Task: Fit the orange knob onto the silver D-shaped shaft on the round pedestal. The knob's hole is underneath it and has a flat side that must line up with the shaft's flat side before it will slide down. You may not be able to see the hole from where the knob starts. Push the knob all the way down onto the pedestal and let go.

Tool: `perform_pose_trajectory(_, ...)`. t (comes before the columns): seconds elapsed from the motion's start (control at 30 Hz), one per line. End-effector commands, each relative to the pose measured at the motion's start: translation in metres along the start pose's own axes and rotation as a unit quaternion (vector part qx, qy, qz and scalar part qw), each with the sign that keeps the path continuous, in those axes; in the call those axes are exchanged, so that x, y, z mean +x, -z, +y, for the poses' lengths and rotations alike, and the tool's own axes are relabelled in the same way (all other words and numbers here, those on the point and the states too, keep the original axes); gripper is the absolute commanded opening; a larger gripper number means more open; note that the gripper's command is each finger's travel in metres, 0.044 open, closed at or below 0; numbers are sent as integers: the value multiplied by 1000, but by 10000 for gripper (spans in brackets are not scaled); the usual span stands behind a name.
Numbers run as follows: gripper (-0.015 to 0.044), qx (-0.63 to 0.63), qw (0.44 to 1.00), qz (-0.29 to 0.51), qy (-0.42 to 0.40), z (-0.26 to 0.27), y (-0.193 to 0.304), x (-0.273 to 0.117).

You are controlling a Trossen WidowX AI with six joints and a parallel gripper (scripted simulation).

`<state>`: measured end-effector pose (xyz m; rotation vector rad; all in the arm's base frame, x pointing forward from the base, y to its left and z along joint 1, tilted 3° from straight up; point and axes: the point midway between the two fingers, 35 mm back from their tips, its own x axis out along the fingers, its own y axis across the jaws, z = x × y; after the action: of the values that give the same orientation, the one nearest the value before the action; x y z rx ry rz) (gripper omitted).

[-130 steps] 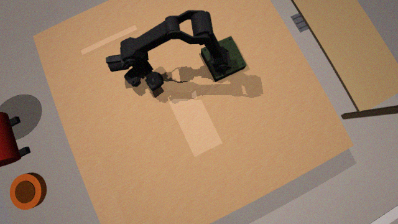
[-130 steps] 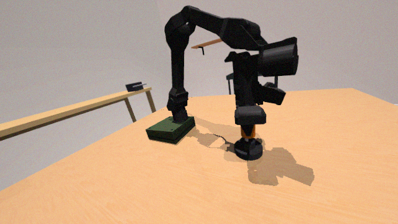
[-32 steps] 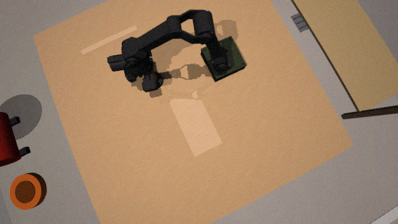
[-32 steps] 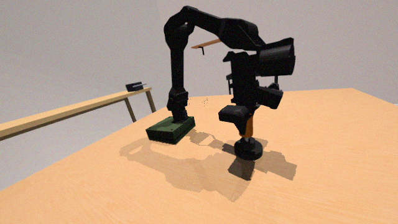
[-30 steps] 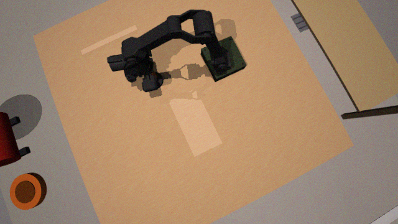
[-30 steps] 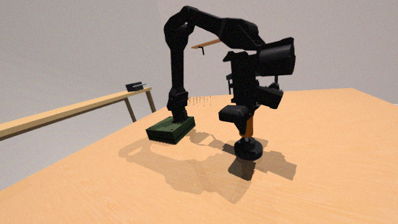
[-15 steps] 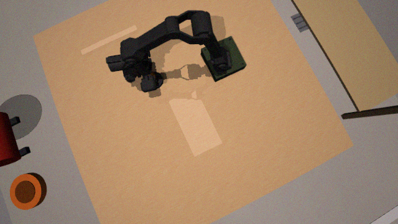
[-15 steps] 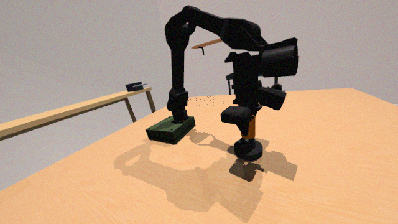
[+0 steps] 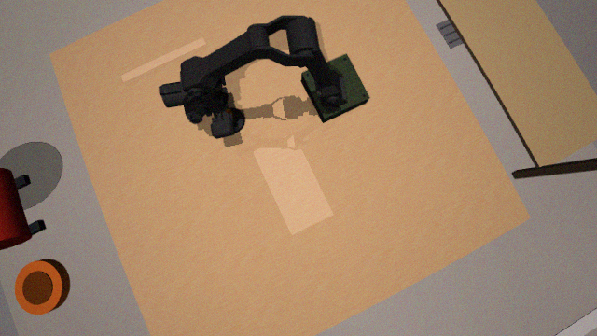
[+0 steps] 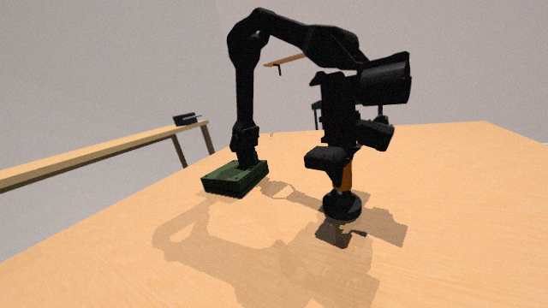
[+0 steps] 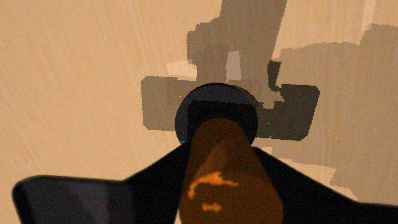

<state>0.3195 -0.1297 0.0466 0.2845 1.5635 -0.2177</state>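
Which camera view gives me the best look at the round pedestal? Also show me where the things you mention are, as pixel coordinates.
The exterior view: the round pedestal (image 9: 240,119) (image 10: 342,206) (image 11: 216,93) shows side-on beneath the orange knob (image 10: 347,176) (image 11: 227,165). Wrist shows its top, partly covered by the knob; top shows only an edge past the gripper (image 9: 227,122) (image 10: 342,171) (image 11: 230,185).

Pale grey wall (image 10: 128,51), wooden side table (image 9: 527,70) (image 10: 107,143) (dark-edged), grey floor (image 9: 420,289)

The shaft's flat side is hidden beneath the orange knob (image 10: 347,176) (image 11: 227,172), as is the knob's hole. The wrist view's lower edge cuts off the knob and both fingers. From above, the arm (image 9: 233,49) covers most of the pedestal (image 9: 239,120). A red cylinder (image 9: 10,210) runs off the left edge.
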Motion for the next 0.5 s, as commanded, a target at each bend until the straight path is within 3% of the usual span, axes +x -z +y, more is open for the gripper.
perform_pose_trajectory(0.0,0,1,1000,-2,2,0,0,0)
perform_pose_trajectory(0.3,0,6,1000,-2,2,0,2,-5)
perform_pose_trajectory(0.47,0,85,996,-2,1,0,4,-6)
